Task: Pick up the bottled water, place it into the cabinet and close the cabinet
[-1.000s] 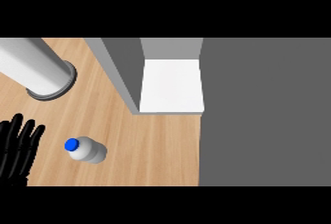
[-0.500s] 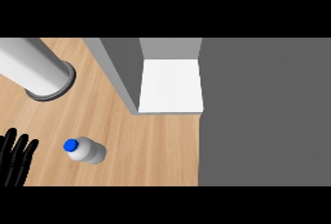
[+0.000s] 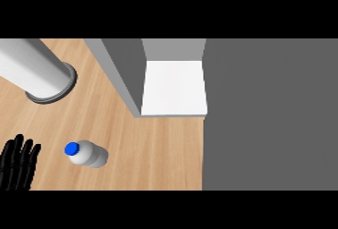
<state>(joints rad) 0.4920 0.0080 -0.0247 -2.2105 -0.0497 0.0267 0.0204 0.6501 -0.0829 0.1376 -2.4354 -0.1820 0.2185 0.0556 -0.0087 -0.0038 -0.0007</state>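
Resting at the lower left edge, the left hand (image 3: 19, 163) has its fingers straight and apart, holding nothing. Just beside it, the blue-capped water bottle (image 3: 87, 154) stands on the wooden counter (image 3: 152, 152), near the open cabinet (image 3: 173, 87).

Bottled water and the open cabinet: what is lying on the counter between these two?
Nothing. The head view shows only bare wooden counter between the bottled water and the cabinet.
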